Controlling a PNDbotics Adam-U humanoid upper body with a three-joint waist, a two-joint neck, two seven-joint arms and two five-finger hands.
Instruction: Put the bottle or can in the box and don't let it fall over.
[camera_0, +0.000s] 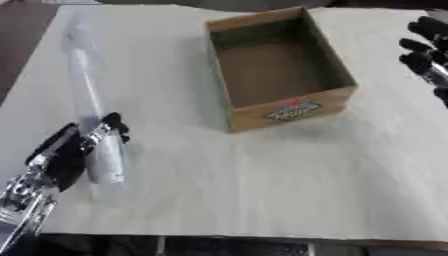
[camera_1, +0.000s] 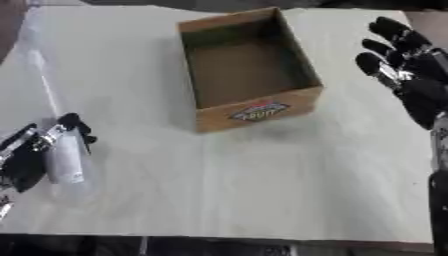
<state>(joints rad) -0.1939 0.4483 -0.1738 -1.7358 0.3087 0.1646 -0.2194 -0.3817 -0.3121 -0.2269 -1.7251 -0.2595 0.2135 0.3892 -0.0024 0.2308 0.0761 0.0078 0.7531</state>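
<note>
Bottle work first: the clear, tall plastic bottle with a white label band (camera_0: 98, 150) sits at the near left of the pale desk (camera_0: 262, 185), well apart from the open brown cardboard box (camera_0: 280, 65) at the far middle. My left hand (camera_0: 66, 152) has its fingers curled round the bottle's lower, labelled part. Its long axis runs from the near end at my hand up toward the far left; I judge it upright, though I cannot be sure. It looks light, thin-walled and slippery, tall enough to tip easily, so holding low seems wise. My right hand (camera_1: 407, 60) hangs at the right edge, fingers straight and spread, holding nothing.
</note>
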